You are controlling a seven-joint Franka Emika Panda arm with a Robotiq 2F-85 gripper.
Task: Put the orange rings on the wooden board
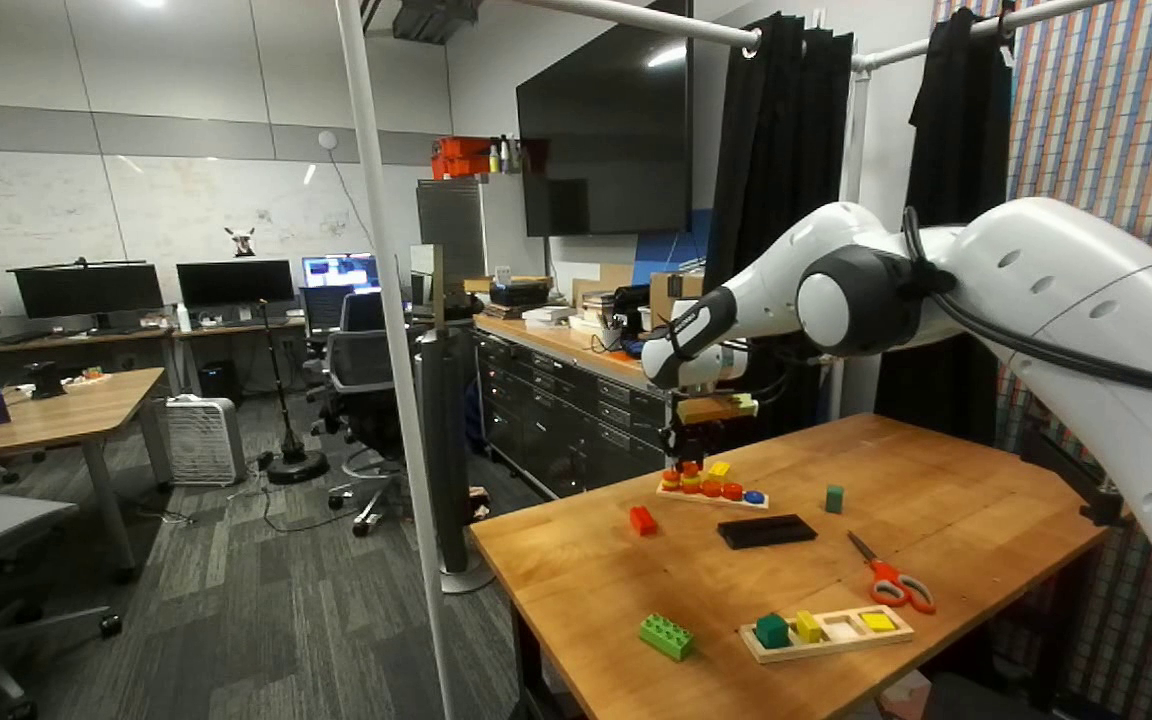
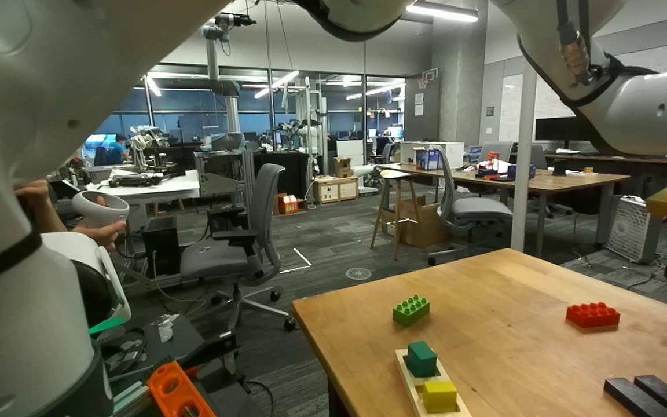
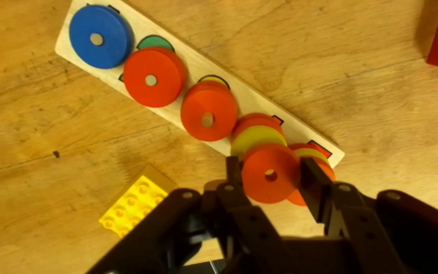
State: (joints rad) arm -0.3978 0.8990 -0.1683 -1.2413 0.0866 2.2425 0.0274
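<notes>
Wrist view: gripper (image 3: 272, 167) pinches an orange ring (image 3: 270, 188) at the stacked end of the wooden board (image 3: 249, 102)

Here the wooden board's long axis runs from upper left to lower right. Along it sit a blue ring (image 3: 108, 49) at the upper-left end, two seated orange rings (image 3: 152, 93), then two mixed stacks (image 3: 256, 137) of orange and yellow. The pinched ring is between the fingertips (image 3: 233, 167), overlapping the stacks in this view, its holed face toward the camera; its height over the board I cannot tell.

In an exterior view, a wooden tray (image 1: 826, 646), well apart from the board, holds a green cube (image 1: 771, 631), a yellow block (image 1: 808, 627) and a yellow square (image 1: 877, 622) in separate compartments; the gripper points down at the board's end opposite the blue ring.

In an exterior view, and only there, a hand (image 2: 99, 230) holds a white controller (image 2: 93, 215).
</notes>
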